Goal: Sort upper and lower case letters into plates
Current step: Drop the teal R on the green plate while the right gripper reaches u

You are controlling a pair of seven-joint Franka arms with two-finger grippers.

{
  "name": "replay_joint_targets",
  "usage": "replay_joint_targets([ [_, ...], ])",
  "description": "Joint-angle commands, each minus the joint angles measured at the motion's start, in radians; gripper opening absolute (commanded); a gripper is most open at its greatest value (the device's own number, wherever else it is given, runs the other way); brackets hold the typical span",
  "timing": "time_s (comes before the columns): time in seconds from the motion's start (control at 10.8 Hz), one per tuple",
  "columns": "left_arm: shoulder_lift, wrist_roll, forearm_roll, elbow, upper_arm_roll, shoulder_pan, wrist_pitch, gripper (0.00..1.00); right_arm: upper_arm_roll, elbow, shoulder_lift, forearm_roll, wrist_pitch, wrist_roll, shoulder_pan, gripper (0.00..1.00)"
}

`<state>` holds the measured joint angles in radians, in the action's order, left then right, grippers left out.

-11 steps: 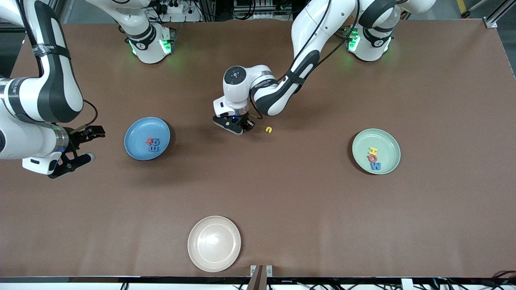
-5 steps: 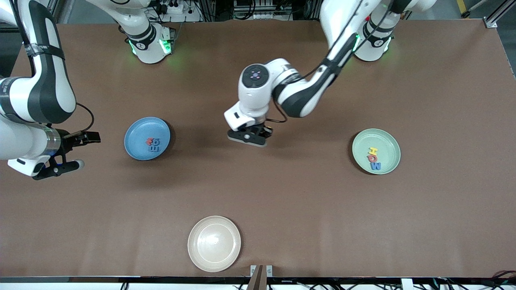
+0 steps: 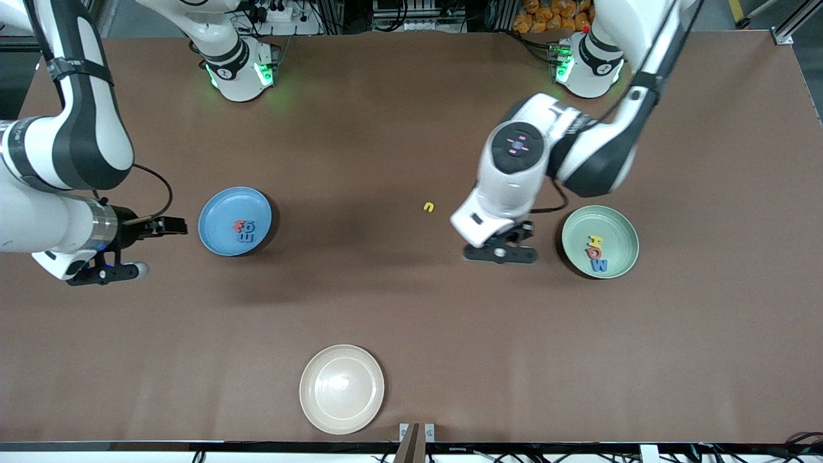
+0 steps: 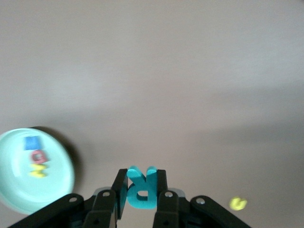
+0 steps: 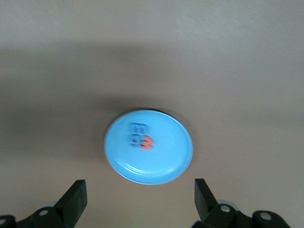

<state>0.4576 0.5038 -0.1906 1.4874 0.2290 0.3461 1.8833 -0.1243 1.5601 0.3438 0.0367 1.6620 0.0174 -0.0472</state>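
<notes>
Jaws first, going across your front view from the right arm's end. Your right gripper (image 3: 132, 247) hangs released, fingers spread wide, over bare table just beside the light blue plate (image 3: 222, 209), toward the right arm's end of it. That plate is round, shallow, rimmed, smooth, and carries a small cluster of flat letters (image 3: 244, 230), blue ones plus a red-pink one. Your right wrist view shows the same plate (image 5: 164, 164) framed between the two spread dark fingers (image 5: 75, 202), letters (image 5: 141, 135) blurred.

Landmark from here on: the mint green plate (image 3: 620, 222). A tiny yellow letter (image 3: 429, 206) lies flat on the matte brown table (image 3: 411, 321), well apart from the mint green plate, toward the right arm's end. Your left gripper (image 3: 501, 252) hovers over the table just beside the mint green plate, on that same side. Front view hides what it carries; the left wrist view shows it clenched on a teal letter (image 4: 141, 189), a chunky flat R shape pinched between both fingers (image 4: 161, 190). That view also catches the yellow letter (image 4: 237, 204) and the mint green plate (image 4: 57, 187). In the mint green plate lie three letters (image 3: 596, 253): yellow, red-pink, blue, in a row. A cream-white plate (image 3: 325, 411) sits well apart from the mint green plate, nearer the front camera.
</notes>
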Motion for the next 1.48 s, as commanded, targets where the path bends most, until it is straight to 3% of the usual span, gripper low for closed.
replay_joint_targets([
  [0.0, -0.126, -0.089, 0.026, 0.179, 0.007, -0.089, -0.023, 0.00, 0.000, 0.012, -0.003, 0.028, 0.079, 0.189, 0.111, 1.00],
  [0.28, -0.165, -0.157, 0.055, 0.324, 0.027, -0.260, 0.025, 0.00, 0.002, 0.113, 0.020, 0.032, 0.298, 0.470, 0.303, 1.00],
  [0.56, -0.148, -0.162, 0.053, 0.450, 0.026, -0.323, 0.141, 0.00, -0.014, 0.163, 0.107, 0.022, 0.494, 0.672, 0.450, 1.00],
  [0.74, -0.102, -0.178, 0.046, 0.453, 0.027, -0.398, 0.155, 0.00, -0.028, 0.158, 0.193, -0.018, 0.580, 0.746, 0.544, 1.00],
  [0.83, -0.088, -0.241, 0.049, 0.448, 0.026, -0.403, 0.155, 0.35, -0.043, 0.144, 0.231, -0.055, 0.632, 0.836, 0.570, 1.00],
  [0.93, -0.085, -0.266, 0.049, 0.444, 0.026, -0.409, 0.155, 0.99, -0.088, 0.112, 0.262, -0.114, 0.648, 0.945, 0.578, 1.00],
  [1.2, -0.103, -0.261, 0.046, 0.368, 0.027, -0.404, 0.101, 1.00, -0.126, 0.039, 0.332, -0.169, 0.637, 1.131, 0.618, 1.00],
  [1.39, -0.106, -0.263, 0.042, 0.202, 0.029, -0.400, -0.054, 1.00, -0.126, 0.005, 0.368, -0.169, 0.637, 1.196, 0.653, 1.00],
])
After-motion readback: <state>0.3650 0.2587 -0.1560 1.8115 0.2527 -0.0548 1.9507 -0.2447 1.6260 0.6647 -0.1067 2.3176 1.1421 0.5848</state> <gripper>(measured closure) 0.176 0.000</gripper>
